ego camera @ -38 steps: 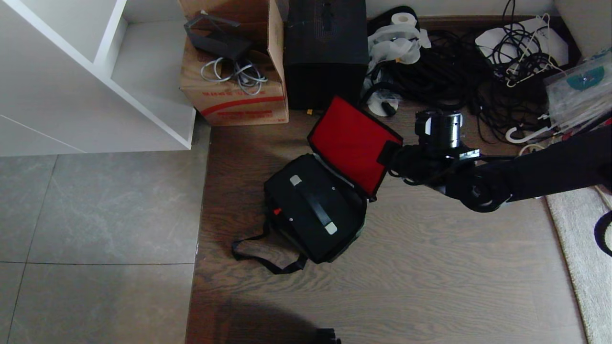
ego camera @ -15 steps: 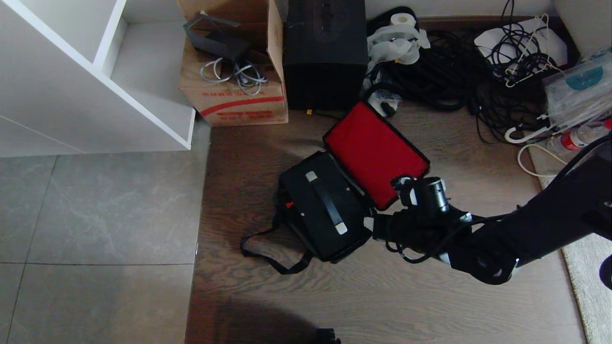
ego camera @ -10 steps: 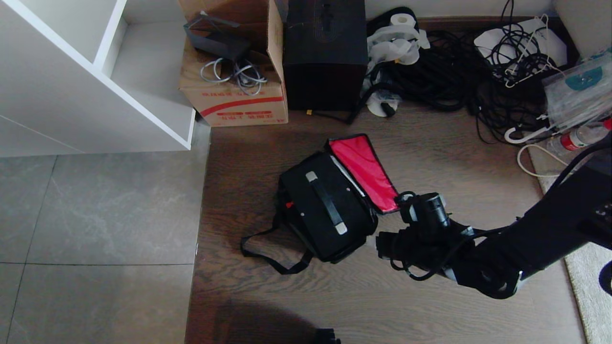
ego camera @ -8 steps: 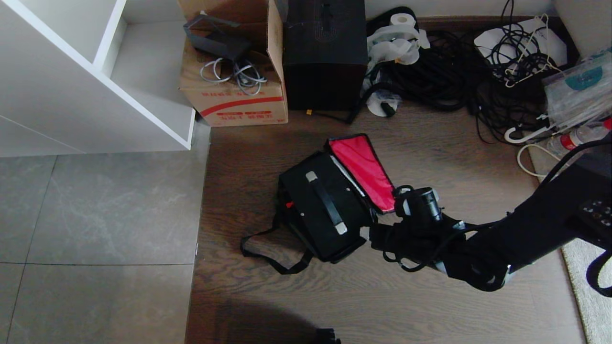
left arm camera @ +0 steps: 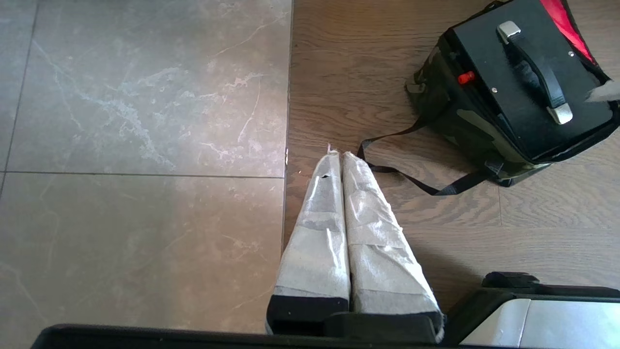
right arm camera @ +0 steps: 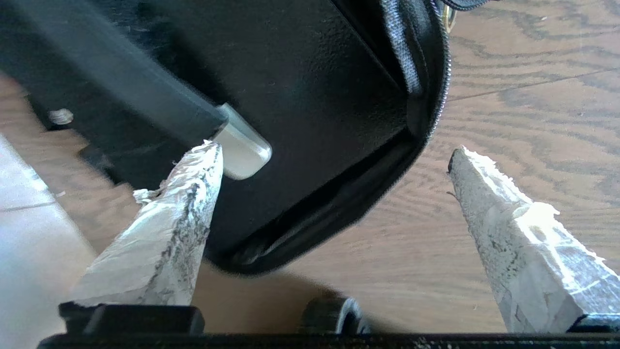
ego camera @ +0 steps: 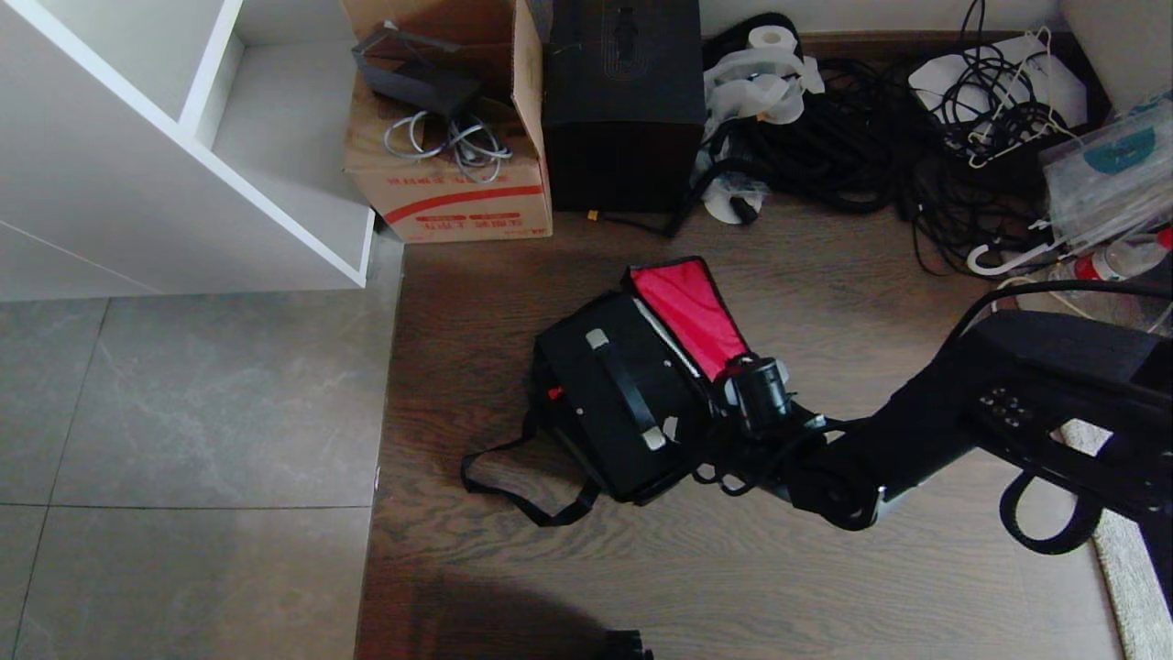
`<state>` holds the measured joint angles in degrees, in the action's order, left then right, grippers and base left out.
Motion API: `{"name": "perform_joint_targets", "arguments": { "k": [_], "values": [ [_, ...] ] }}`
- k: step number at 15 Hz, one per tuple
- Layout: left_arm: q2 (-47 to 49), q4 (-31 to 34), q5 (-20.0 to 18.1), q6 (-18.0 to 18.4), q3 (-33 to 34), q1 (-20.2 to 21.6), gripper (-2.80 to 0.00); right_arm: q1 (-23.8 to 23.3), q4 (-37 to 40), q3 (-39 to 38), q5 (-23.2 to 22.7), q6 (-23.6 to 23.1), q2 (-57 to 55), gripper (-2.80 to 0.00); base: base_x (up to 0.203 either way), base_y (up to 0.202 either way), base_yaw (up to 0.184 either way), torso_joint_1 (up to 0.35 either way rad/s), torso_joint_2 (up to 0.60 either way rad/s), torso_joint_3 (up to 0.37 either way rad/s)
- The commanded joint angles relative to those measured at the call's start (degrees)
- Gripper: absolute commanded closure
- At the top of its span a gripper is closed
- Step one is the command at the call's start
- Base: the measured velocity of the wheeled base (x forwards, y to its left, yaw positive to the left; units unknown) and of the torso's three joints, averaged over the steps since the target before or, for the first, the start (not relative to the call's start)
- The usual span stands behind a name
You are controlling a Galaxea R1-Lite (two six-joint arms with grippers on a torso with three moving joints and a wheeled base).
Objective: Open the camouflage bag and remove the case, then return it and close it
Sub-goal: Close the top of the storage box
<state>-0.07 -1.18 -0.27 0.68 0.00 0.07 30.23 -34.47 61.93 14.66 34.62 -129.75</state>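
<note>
The camouflage bag lies on the wooden floor with its red-lined lid hanging open outward and held by nothing. Inside it sits the black case, top handle and small red latch showing. My right gripper hovers open over the bag's near right corner. In the right wrist view its fingers spread wide, one tip beside the handle's silver end, with nothing between them. The left gripper is shut and empty, parked over the floor to the bag's left.
A black strap loops out from the bag's front. Behind stand a red-striped cardboard box, a tall black box and a tangle of cables. White shelving fills the left; a rug edges the right.
The right gripper has let go of the lid and opened wide. The lid swung down to hang open outward. The gripper has moved left to the case's handle end.
</note>
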Motion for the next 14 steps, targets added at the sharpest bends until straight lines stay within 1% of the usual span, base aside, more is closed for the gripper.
{"name": "perform_joint_targets", "arguments": {
  "k": [1,2,4,6,11,12,13,14],
  "values": [
    [0.0,0.0,0.0,0.0,0.5,0.0,0.00,0.0,1.3,1.3,0.7,0.1,-3.4,-2.80,0.000,0.000,0.000,0.000,0.00,0.000],
    [0.0,0.0,0.0,0.0,0.6,0.0,0.00,0.0,2.1,1.3,0.7,-0.1,-3.6,-2.80,0.000,0.000,0.000,0.000,0.00,0.000],
    [0.0,0.0,0.0,0.0,0.5,0.0,0.00,0.0,6.7,1.3,0.8,-0.8,-4.2,-2.80,0.000,0.000,0.000,0.000,0.00,0.000],
    [0.0,0.0,0.0,0.0,0.6,0.0,0.00,-0.2,8.2,1.4,0.8,-0.8,-4.3,-2.80,0.000,0.000,0.000,0.000,0.00,0.000],
    [0.0,0.0,0.0,0.0,0.6,0.0,0.00,-0.2,8.1,1.6,1.9,-0.5,-6.1,-2.80,0.000,0.000,0.000,0.000,0.00,0.000],
    [0.0,0.0,0.0,0.0,0.6,0.0,0.00,-0.2,7.8,1.4,2.9,-0.4,-6.1,-2.80,0.000,0.000,0.000,0.000,0.00,0.000],
    [0.0,0.0,0.0,0.0,0.6,0.0,0.00,-0.2,8.2,1.3,3.4,-0.3,-6.3,0.00,0.000,0.000,0.000,0.000,0.00,0.000],
    [0.0,0.0,0.1,0.0,0.5,0.0,0.00,-0.2,8.3,1.8,3.5,-0.3,-6.4,0.00,0.000,0.000,0.000,0.000,0.00,0.000]
  ]
}}
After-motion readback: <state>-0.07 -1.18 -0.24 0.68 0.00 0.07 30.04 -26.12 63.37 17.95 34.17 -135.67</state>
